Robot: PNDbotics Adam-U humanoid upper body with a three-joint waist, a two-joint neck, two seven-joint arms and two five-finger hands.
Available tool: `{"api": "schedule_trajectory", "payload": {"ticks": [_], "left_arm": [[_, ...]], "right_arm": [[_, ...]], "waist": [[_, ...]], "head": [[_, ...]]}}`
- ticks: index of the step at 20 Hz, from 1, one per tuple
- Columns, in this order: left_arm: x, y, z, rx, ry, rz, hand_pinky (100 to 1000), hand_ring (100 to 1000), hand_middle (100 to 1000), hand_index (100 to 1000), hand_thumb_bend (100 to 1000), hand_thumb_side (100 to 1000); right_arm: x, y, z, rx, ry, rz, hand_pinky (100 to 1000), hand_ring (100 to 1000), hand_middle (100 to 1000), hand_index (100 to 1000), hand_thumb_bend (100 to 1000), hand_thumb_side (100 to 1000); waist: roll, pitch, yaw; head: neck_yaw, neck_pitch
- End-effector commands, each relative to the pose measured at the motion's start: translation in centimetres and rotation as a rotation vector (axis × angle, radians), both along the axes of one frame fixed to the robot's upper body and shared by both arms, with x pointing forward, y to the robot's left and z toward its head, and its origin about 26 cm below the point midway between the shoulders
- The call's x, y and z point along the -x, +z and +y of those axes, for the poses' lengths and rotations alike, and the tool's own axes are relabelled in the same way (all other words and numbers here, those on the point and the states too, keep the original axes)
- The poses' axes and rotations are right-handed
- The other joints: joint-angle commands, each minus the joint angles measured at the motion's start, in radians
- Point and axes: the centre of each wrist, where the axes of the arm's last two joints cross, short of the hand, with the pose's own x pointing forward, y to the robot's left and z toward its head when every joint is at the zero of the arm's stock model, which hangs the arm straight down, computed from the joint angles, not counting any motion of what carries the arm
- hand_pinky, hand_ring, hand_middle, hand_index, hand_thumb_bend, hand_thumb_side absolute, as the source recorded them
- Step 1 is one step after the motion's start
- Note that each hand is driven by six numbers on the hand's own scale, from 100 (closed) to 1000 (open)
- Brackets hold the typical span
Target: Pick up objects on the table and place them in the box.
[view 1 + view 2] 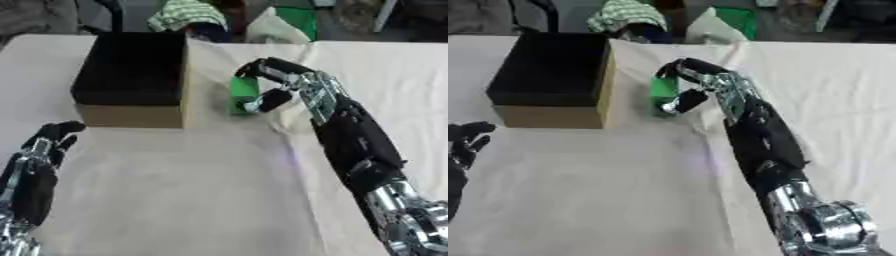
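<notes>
right hand [293,87] | fingers apparently clamped on green object [244,90] | beside box [131,75]

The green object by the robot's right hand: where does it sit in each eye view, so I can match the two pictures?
Left eye view: the green object sits just above centre, right of the box, inside the curled fingers of the right hand.
Right eye view: the same object sits left of centre, again between box and hand.
Shared landmark: the box's tan right wall, just left of the object in both views.
</notes>
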Motion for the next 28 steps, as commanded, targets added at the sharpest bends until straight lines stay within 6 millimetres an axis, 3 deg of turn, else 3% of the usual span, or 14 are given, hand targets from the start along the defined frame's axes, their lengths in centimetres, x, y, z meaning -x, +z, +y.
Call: {"api": "schedule_trajectory", "payload": {"ticks": [1,5,13,18,23,24,25,28], "left_arm": [[-0.1,0.6,-0.1,-0.003,-0.001,-0.022,1000,977,708,745,100,821],[-0.1,0.6,-0.1,-0.003,-0.001,-0.021,1000,976,708,745,100,821],[-0.1,0.6,-0.2,-0.001,-0.011,-0.021,1000,975,707,744,100,817],[-0.2,0.8,-0.3,0.000,-0.020,-0.026,1000,974,707,744,100,818],[-0.2,0.9,-0.4,0.000,-0.034,-0.031,1000,974,706,743,100,813],[-0.2,0.9,-0.5,-0.001,-0.036,-0.031,1000,974,706,743,100,813],[-0.3,1.0,-0.5,-0.001,-0.038,-0.032,1000,974,706,743,100,813],[-0.3,1.1,-0.7,0.000,-0.047,-0.035,1000,973,706,743,100,813]], "right_arm": [[-0.2,1.4,-0.1,0.005,-0.011,-0.069,811,676,452,803,399,175],[-0.2,2.8,0.5,-0.029,0.004,-0.146,798,641,399,789,380,100],[-0.2,8.2,3.8,-0.088,0.076,-0.282,794,639,402,791,420,100],[0.3,10.4,6.2,-0.115,0.086,-0.323,794,637,404,796,403,100],[1.1,11.7,8.9,-0.139,0.105,-0.347,796,636,410,802,405,100],[1.3,11.8,9.3,-0.142,0.108,-0.348,798,637,419,808,441,100],[1.5,11.8,9.8,-0.146,0.112,-0.347,798,636,423,810,391,100],[2.0,11.5,10.9,-0.148,0.116,-0.340,801,639,441,819,386,100]], "waist": [[0.001,-0.015,0.001],[-0.002,-0.018,0.002],[-0.005,-0.027,0.024],[-0.007,-0.029,0.054],[-0.007,-0.027,0.084],[-0.007,-0.026,0.089],[-0.007,-0.025,0.095],[-0.007,-0.023,0.106]], "head": [[-0.002,-0.011],[-0.002,-0.012],[-0.012,-0.013],[-0.022,-0.021],[-0.038,-0.030],[-0.040,-0.032],[-0.044,-0.033],[-0.051,-0.036]]}}
